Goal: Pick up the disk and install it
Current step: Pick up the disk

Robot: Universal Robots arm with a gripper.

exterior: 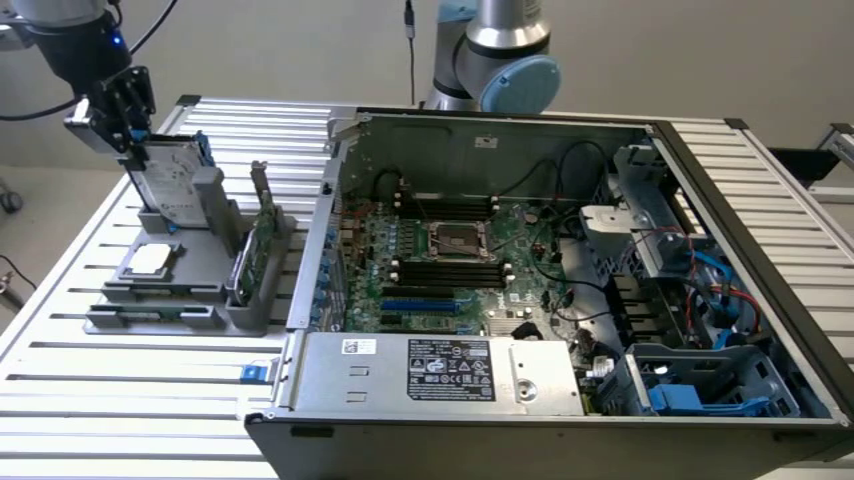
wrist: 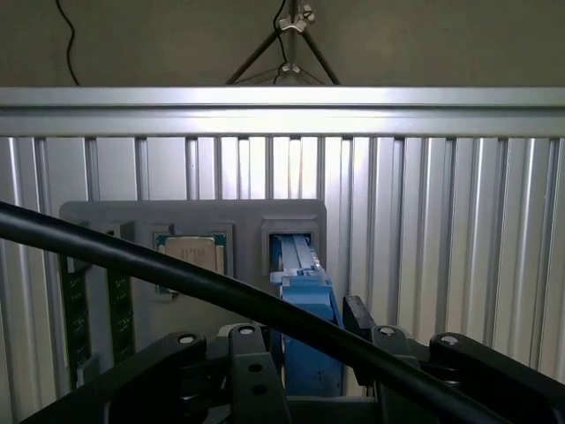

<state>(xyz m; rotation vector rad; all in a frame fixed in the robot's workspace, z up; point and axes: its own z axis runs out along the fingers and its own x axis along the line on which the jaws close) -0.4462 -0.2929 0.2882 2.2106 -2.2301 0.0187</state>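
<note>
At the far end of the grey holder (exterior: 200, 290) (wrist: 194, 216), the disk (exterior: 171, 178) (wrist: 305, 291) stands upright on edge in its slot, label facing the exterior camera. Directly above the holder, the end effector (exterior: 138, 140) (wrist: 309, 331) is clamped on the disk's top edge, its fingers (wrist: 256, 371) pressed against the blue rails on both sides. Nearer on the holder lies a small square chip (exterior: 150, 258) (wrist: 192, 253). Beside the holder, toward the exterior view's right, an open computer case (exterior: 494, 130) rests on the slatted bench (exterior: 80, 400) (wrist: 441, 221).
</note>
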